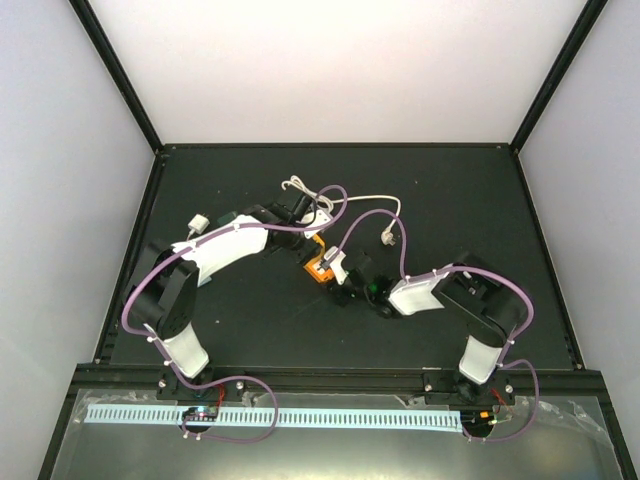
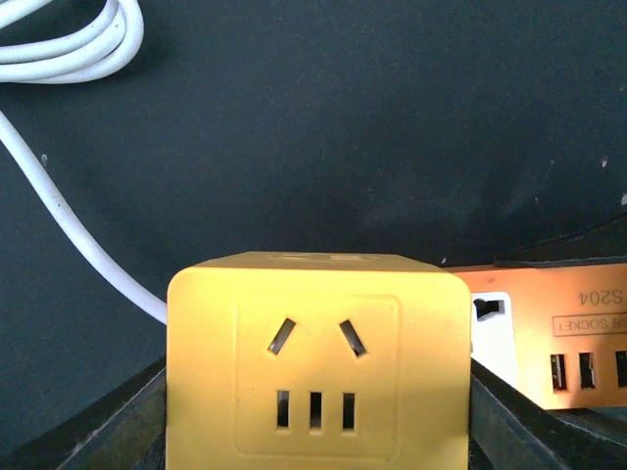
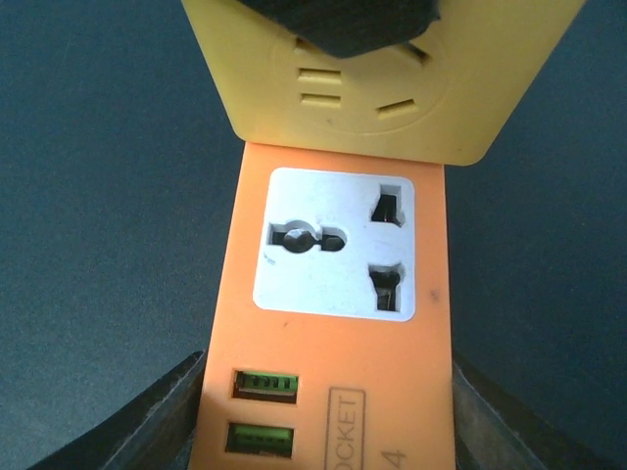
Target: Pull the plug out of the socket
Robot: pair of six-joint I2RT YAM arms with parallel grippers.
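Grips a yellow cube (image 2: pixel 318 362) tight in the left claw (image 2: pixel 313 431), clamps the orange socket (image 3: pixel 338 343) just beside it in the right claw (image 3: pixel 323 421), with the white plug (image 1: pixel 385 238) lying on the table (image 1: pixel 250 330) right of the socket, apart.

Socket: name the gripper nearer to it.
Right. The right gripper clamps the socket by its sides; the left gripper clamps the yellow cube at its end.

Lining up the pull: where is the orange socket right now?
Top view: the orange socket lies mid-table between both arms' tips, one end against the yellow cube; the right fingers flank its sides.
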